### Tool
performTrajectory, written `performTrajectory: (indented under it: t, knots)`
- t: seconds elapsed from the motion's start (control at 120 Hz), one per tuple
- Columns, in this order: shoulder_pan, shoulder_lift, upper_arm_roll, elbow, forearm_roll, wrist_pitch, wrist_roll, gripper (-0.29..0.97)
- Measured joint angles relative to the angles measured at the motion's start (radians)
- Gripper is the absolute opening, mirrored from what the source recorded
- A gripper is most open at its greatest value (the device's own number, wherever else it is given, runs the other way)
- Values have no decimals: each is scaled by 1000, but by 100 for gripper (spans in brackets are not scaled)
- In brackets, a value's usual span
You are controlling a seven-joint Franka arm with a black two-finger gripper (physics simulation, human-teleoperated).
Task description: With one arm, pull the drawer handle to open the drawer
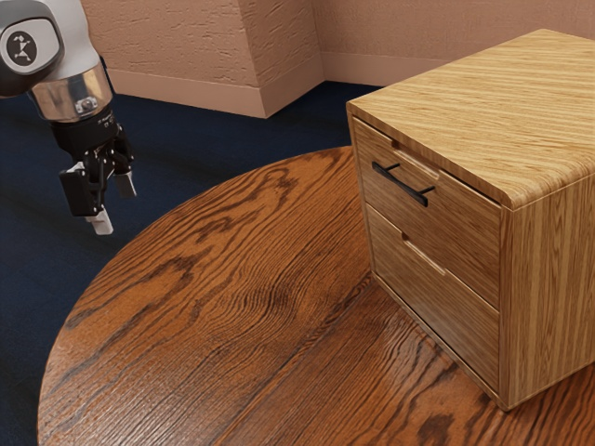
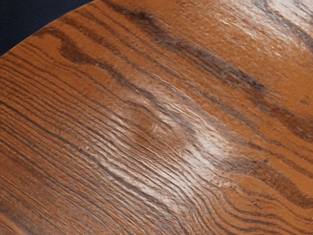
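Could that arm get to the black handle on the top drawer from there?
Probably yes: only bare table lies between the open pincer and the handle, which stands proud of the drawer.

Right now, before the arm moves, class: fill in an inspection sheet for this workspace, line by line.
Surface: round wooden table, strong grain, glossy.
Job's things: wooden cabinet standing on the table; black handle on the upper drawer; both drawers look shut.
Clutter: nothing seen.
Grippers: tool open, empty, raised near the table's edge at the exterior view's left, well apart from the cabinet.
Cables: nothing seen.
Surroundings: dark blue floor, tan wall.
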Motion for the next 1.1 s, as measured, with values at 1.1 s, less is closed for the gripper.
performTrajectory:
  t: [1.1]
  knots:
    - [-459,92,-142,98,144,453,369,68]
